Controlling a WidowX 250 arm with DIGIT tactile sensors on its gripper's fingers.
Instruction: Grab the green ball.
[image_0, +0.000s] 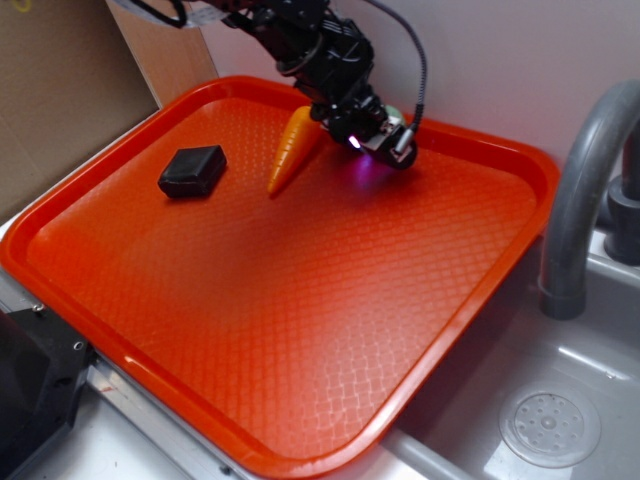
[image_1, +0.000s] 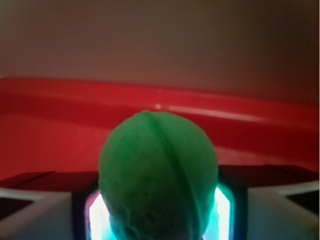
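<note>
The green ball (image_1: 157, 175) fills the middle of the wrist view, round, with a groove running down it. It sits between my two fingers, and the lit pads (image_1: 97, 215) press against its left and right sides. My gripper (image_1: 158, 212) is shut on it, low over the red tray (image_1: 50, 140) and facing the tray's far rim. In the exterior view my gripper (image_0: 385, 140) is at the tray's far edge, just right of the orange carrot (image_0: 292, 150). There the gripper body almost fully hides the ball.
A black block (image_0: 193, 170) lies on the red tray (image_0: 300, 330) at the left. A grey faucet (image_0: 580, 200) and the sink basin (image_0: 550, 425) are to the right. A wall stands close behind the tray's far rim.
</note>
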